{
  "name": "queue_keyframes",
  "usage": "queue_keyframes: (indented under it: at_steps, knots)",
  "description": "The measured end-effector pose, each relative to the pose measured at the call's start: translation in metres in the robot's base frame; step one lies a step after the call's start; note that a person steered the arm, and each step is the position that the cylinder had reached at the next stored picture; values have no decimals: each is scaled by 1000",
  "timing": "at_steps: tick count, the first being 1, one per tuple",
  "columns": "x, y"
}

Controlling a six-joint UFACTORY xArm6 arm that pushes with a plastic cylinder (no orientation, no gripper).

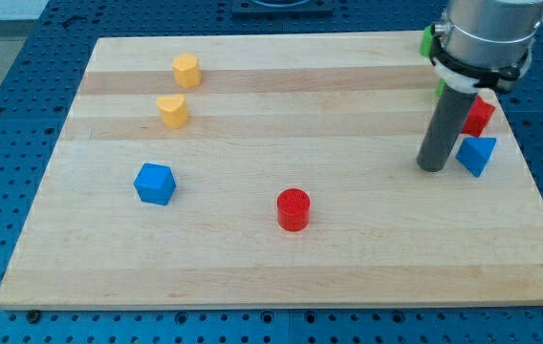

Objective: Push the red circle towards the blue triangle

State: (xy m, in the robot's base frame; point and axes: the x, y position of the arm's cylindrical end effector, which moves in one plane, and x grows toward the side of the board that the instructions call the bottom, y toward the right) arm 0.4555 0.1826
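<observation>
The red circle [293, 209] is a short red cylinder near the board's bottom middle. The blue triangle [476, 155] stands near the view's right edge of the board. My tip [431, 168] rests on the board just left of the blue triangle, close to it, and far to the right of and a little above the red circle. The rod rises into the grey arm at the view's top right.
A blue cube [154, 183] sits at the left. A yellow pentagon-like block [186, 69] and a yellow heart block [172, 111] are at the upper left. A red block [481, 115] lies above the blue triangle. A green block [426, 39] is partly hidden behind the arm.
</observation>
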Motion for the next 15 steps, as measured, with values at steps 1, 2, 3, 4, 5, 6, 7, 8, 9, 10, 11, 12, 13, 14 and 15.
queue_keyframes:
  at_steps: [1, 2, 3, 4, 5, 6, 7, 8, 9, 10, 11, 12, 13, 14, 15]
  knots:
    - [0, 24]
    - [0, 40]
    - [0, 42]
    - [0, 23]
    - [-4, -23]
    - [-8, -67]
    - [-8, -104]
    - [-8, -134]
    - [6, -151]
    - [14, -160]
    - [17, -168]
    - [20, -193]
    - [20, -221]
    - [31, -232]
    - [51, -232]
